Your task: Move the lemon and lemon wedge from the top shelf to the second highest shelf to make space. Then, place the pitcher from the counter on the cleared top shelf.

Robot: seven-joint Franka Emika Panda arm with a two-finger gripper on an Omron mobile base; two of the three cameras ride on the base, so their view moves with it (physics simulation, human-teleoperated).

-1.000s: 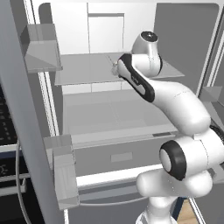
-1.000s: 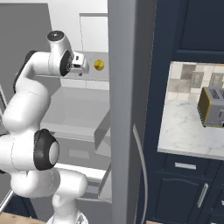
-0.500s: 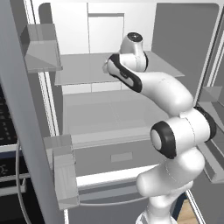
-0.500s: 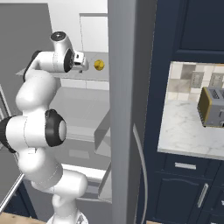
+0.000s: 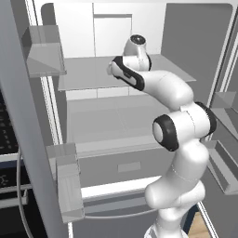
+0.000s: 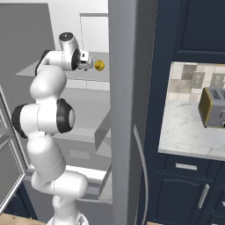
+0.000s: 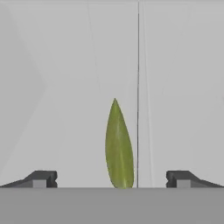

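Reaching into open fridge, end effector (image 7: pixel 112 178) fingers spread wide, gripping nothing, lemon wedge (image 7: pixel 118 146) centred between fingertips on top shelf (image 5: pixel 88 79), lemon (image 6: pixel 100 66) just beyond end effector, no legible labels.

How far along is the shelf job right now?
Nothing looks done yet. The lemon sits on the top shelf. The open hand faces the lemon wedge, fingers apart and not closed on it. Both fruit moves and the pitcher placement remain.
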